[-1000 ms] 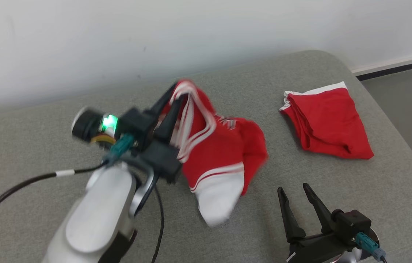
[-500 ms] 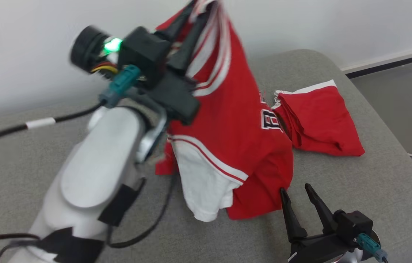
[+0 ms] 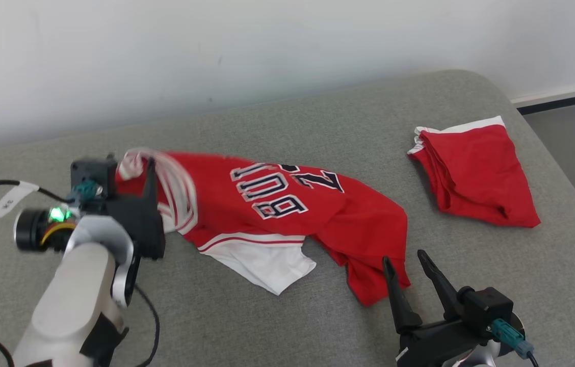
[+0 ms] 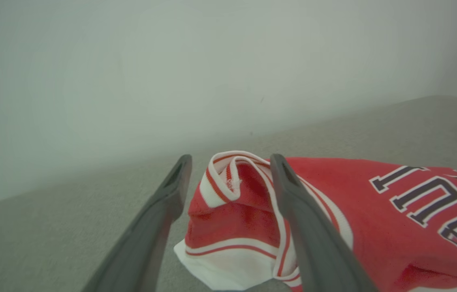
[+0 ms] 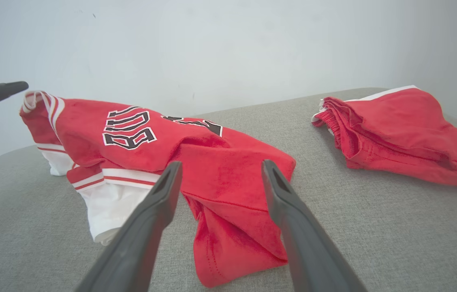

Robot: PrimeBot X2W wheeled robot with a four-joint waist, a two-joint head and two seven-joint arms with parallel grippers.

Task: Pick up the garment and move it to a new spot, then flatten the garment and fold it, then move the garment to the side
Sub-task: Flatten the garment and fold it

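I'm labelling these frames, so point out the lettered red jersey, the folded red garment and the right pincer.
lettered red jersey [image 3: 277, 204], head view, on its dark lettering.
folded red garment [image 3: 476, 173], head view, middle of its top layer.
right pincer [image 3: 404, 256], head view, midway between its fingertips.

A grey fabric-covered cushion [image 3: 318, 117] with rounded corners carries two pieces of clothing. Near its middle a red jersey [image 3: 277, 204] lies spread but rumpled, its dark, white-edged lettering facing up and a white panel [image 3: 262, 262] at its near edge. Well apart, toward the far right corner, a second red garment [image 3: 476, 173] with white trim lies folded
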